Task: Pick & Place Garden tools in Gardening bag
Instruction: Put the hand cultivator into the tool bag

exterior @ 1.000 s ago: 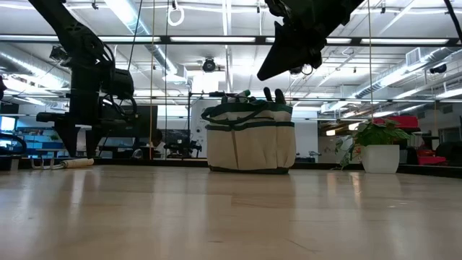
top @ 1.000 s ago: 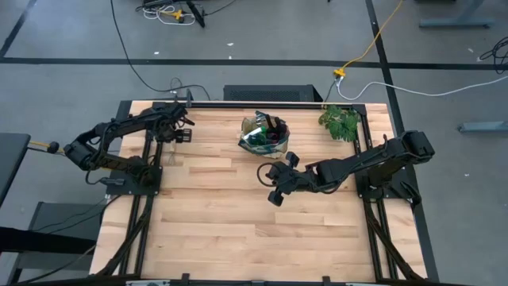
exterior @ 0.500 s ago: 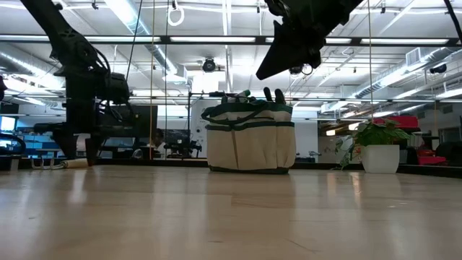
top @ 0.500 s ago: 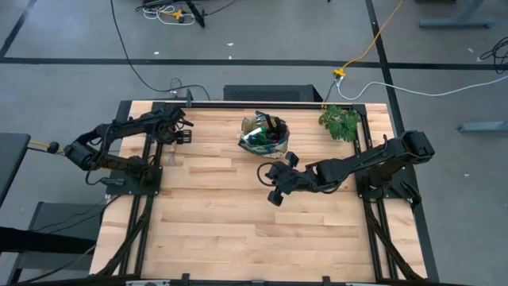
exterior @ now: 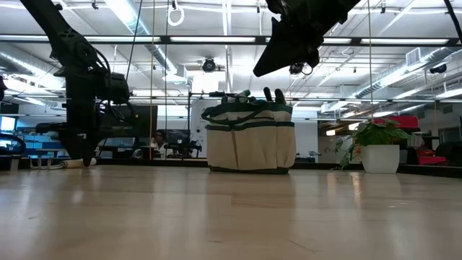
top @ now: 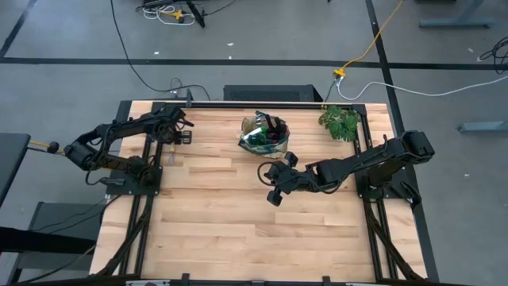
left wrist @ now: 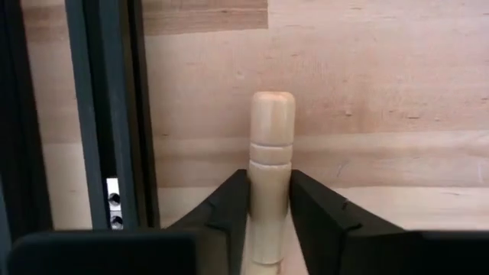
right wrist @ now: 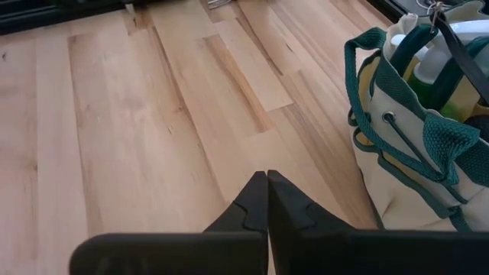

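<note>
From up here I have the left hand (top: 170, 137) down at the far left corner of the tabletop (top: 238, 214), just beside the dark frame rail. On the left wrist view its two fingers (left wrist: 229, 210) sit pressed against either side of a pale wooden handle (left wrist: 270, 172), so I read it as clamped on a mini rake; the metal end is out of sight there, and the handle lies on the wood. In the low view that hand (exterior: 86, 148) reaches right down to the surface. The right hand (top: 274, 191) hangs in the air near the middle of the tabletop, just in front of the gardening bag (top: 264, 135), and the right wrist view shows its fingertips (right wrist: 252, 202) pressed together with nothing between them. The bag (exterior: 250, 137) stands upright toward the far edge, beige with green trim, with a green spray bottle (right wrist: 447, 57) and other tools already poking out of its top. A leafy plant (top: 341, 121) sits at the far right corner, well apart from the bag.
</note>
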Tool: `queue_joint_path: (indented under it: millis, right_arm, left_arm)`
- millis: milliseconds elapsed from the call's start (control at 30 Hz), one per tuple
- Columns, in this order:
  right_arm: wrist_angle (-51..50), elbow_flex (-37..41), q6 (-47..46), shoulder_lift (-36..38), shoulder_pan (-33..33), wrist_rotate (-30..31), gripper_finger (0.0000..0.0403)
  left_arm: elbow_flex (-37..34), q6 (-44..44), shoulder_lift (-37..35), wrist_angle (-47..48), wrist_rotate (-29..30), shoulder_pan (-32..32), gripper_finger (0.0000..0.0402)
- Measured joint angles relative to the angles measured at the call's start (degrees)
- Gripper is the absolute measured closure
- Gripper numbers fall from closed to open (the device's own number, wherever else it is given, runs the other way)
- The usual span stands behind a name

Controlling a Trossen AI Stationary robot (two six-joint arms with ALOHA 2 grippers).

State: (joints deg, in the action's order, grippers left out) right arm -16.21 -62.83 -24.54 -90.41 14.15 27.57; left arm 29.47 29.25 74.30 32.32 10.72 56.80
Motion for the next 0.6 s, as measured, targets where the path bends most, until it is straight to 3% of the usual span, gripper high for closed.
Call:
queue_joint_path:
  millis: [100, 300, 600]
  right_arm:
    - [0.0, 0.0, 0.0, 0.0, 0.0, 0.0, 0.0403]
    - [0.0, 0.0, 0.0, 0.0, 0.0, 0.0, 0.0403]
    - [-0.2, 0.0, 0.0, 0.0, 0.0, 0.0, 0.0403]
  left_arm:
    - [0.0, -0.4, 0.0, -0.3, 0.7, 0.0, 0.0328]
    - [0.0, -0.6, 0.0, -1.2, 0.9, 0.0, 0.0330]
    - [0.0, -3.0, -0.7, -5.9, -7.7, -3.0, 0.0330]
